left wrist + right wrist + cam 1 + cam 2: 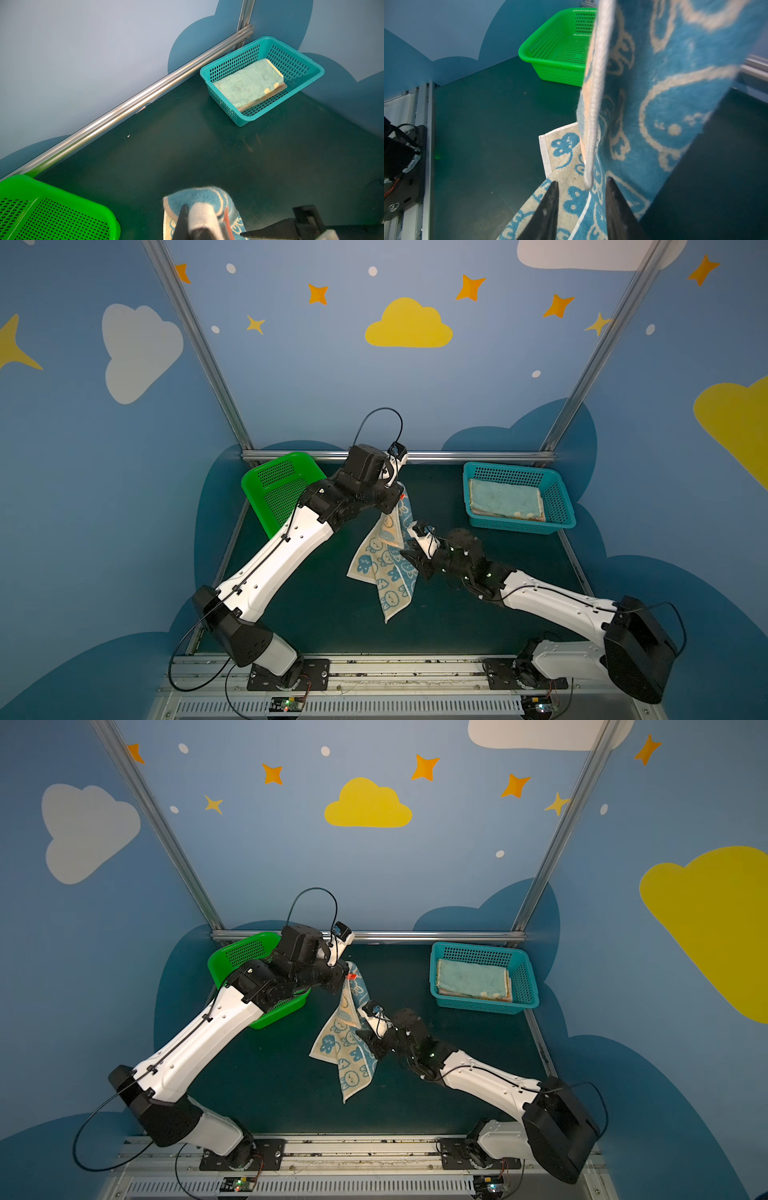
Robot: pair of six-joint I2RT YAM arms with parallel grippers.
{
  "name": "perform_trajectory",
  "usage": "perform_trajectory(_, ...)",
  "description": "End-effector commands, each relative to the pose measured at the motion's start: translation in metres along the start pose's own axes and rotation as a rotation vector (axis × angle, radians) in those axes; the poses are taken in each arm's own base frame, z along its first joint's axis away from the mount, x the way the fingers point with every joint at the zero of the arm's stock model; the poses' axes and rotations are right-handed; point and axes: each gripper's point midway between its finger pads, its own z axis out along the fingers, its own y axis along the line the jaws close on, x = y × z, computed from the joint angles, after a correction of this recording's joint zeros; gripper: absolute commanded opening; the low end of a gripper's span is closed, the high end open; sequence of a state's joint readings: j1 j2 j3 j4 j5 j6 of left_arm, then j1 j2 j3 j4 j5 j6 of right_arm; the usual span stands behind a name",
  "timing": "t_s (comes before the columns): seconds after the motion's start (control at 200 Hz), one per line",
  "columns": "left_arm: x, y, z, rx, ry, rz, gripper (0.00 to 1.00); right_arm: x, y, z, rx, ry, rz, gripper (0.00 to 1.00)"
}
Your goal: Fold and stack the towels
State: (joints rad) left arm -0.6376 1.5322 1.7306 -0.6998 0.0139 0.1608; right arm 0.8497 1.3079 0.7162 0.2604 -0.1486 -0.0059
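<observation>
Left claw (204, 209), its tips hidden in both top views, pinches the blue rabbit towel (384, 568), whose lower end trails on the bench (324, 614). Right claw (581, 187) is spread astride the hanging hem; contact unclear.

The bench (332, 626) is bare along its near strip and in the far middle, between the green basket (276, 485) at far left and the teal basket (519, 526) at far right. A towel (384, 568) hangs mid-bench with its lower end on the surface, blocking the centre. The left arm (282, 556) crosses above part of the green basket. The right arm (548, 597) spans the near right.
</observation>
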Motion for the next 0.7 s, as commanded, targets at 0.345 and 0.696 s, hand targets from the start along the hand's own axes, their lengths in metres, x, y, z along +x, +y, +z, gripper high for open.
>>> perform_trajectory(0.345,-0.010,0.001,-0.009,-0.006,-0.031,0.013,0.04,-0.029,0.000,0.021,-0.039,-0.087,0.018,0.30)
perform_trajectory(0.696,-0.010,0.004,-0.008,-0.024,-0.033,0.010,0.04,-0.023,-0.008,0.022,-0.022,-0.058,0.027,0.00)
